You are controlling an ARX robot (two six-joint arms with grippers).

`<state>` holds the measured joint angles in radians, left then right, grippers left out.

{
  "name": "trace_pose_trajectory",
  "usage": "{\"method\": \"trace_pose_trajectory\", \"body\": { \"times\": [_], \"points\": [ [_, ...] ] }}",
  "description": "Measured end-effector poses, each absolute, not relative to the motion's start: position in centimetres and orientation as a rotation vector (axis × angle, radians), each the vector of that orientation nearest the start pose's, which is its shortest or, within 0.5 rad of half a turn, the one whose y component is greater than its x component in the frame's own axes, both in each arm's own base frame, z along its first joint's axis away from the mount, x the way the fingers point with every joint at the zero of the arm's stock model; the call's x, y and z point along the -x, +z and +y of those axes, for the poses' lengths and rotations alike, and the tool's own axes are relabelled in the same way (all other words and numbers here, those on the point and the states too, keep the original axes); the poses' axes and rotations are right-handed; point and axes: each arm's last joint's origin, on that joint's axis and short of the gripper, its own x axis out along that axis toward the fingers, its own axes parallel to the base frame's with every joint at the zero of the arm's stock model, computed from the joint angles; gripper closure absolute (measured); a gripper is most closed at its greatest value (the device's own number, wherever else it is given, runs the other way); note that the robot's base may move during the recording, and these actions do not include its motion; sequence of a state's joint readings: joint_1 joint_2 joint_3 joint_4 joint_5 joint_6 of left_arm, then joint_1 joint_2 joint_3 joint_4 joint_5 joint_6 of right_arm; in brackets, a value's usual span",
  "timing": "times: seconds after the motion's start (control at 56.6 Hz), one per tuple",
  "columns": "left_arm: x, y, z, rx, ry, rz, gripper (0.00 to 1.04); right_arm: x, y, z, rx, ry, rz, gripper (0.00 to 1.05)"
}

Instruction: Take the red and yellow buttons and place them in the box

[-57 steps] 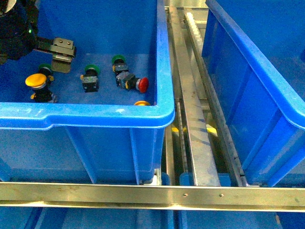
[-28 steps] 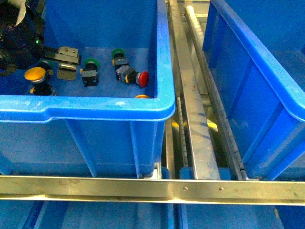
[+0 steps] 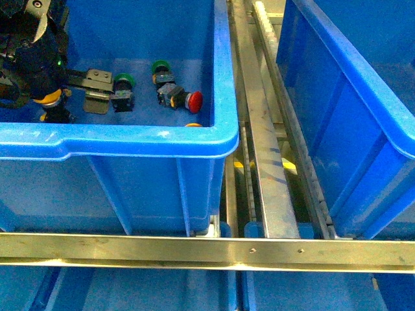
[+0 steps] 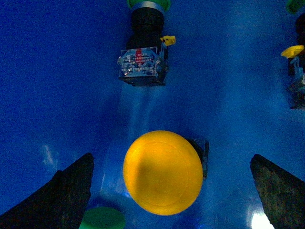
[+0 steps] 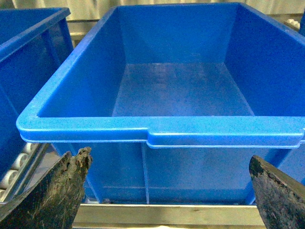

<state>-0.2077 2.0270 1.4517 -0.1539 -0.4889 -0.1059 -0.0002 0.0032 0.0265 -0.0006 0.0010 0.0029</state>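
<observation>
In the left wrist view a yellow button (image 4: 163,172) stands cap-up on the bin floor between the two dark fingers of my open left gripper (image 4: 170,157). In the front view my left gripper (image 3: 97,92) is low inside the left blue bin (image 3: 130,142), and the arm hides part of that yellow button (image 3: 49,99). A red button (image 3: 192,99) lies on its side near the bin's right wall. Another yellow cap (image 3: 192,125) peeks over the near rim. My right gripper (image 5: 169,160) is open and empty, facing the empty blue box (image 5: 181,86).
Green-capped switches lie in the bin (image 3: 123,91) (image 3: 161,68); one shows in the left wrist view (image 4: 143,45), with a green cap (image 4: 102,218) beside one finger. A metal roller rail (image 3: 262,129) runs between the bin and the right box (image 3: 337,97). A metal bar (image 3: 207,253) crosses the front.
My left arm has moved down and forward inside the bin and now covers the upper part of the yellow button. The buttons have not moved.
</observation>
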Motion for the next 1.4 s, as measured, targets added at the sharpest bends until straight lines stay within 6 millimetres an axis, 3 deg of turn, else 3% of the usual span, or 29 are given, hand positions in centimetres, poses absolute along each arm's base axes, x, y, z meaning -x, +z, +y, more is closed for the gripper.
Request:
{"method": "trace_pose_trajectory", "body": {
  "times": [0.124, 0.565, 0.671, 1.024, 1.395],
  "points": [
    [-43.9, 19.3, -7.8, -0.152, 0.309, 0.675, 0.11, -9.6, 17.2, 0.0, -0.003, -0.001, -0.023, 0.06],
    [-44.5, 17.8, -7.4, -0.171, 0.326, 0.677, 0.72, -9.6, 17.2, 0.0, -0.003, -0.001, -0.023, 0.06],
    [-44.7, 18.0, -7.4, -0.167, 0.316, 0.658, 0.81, -9.6, 17.2, 0.0, -0.003, -0.001, -0.023, 0.06],
    [-43.8, 18.8, -7.3, -0.132, 0.26, 0.591, 0.82, -9.6, 17.2, 0.0, -0.003, -0.001, -0.023, 0.06],
    [-39.0, 26.0, -6.9, 0.104, 0.099, 0.289, 0.82, -9.6, 17.2, 0.0, -0.003, -0.001, -0.023, 0.06]
  ]
}}
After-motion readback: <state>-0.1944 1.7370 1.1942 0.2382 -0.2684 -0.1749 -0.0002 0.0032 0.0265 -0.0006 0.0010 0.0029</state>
